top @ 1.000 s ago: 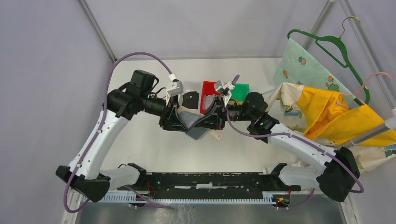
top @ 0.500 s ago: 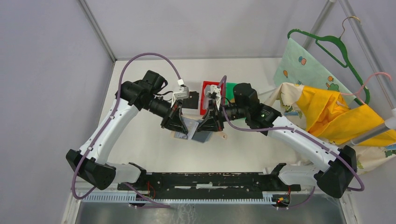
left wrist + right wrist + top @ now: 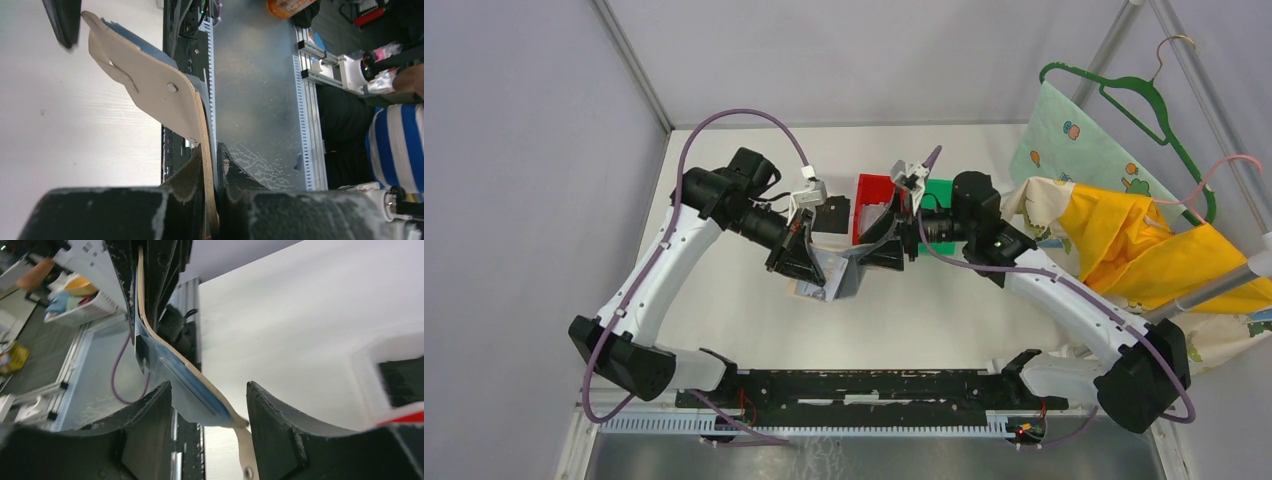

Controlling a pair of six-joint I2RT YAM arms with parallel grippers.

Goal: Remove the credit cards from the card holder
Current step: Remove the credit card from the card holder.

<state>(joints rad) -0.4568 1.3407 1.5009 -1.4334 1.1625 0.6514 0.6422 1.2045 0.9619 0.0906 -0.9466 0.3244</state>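
**Item 1, card holder** (image 3: 832, 275): tan outside, blue-grey inside. It is held off the table (image 3: 744, 320) near its middle and bent between the two grippers. In the left wrist view (image 3: 150, 85) the tan face curves away from the fingers. In the right wrist view (image 3: 200, 390) the blue-grey lining shows.

**Item 2, left gripper** (image 3: 809, 268) (image 3: 210, 155): comes in from 10 o'clock of the holder. Its jaws are pressed together on the holder's edge.

**Item 3, right gripper** (image 3: 866, 262) (image 3: 209, 386): comes in from 2 o'clock. Its jaws stand apart with the holder's free end between them. Whether either finger touches it cannot be told.

**Item 4, pale flat piece** (image 3: 809, 290): sits at the holder's 7 o'clock edge. Whether it is a card cannot be told.

**Item 5, bins**: at 12 o'clock of the holder. The white bin (image 3: 822, 236) holds a black lump (image 3: 832, 213). The red bin (image 3: 874, 188) and green bin (image 3: 942, 192) follow toward 3 o'clock.

**Item 6, yellow cloth** (image 3: 1124, 245) and **green hanger** (image 3: 1124, 95): at the table's 3 o'clock side.
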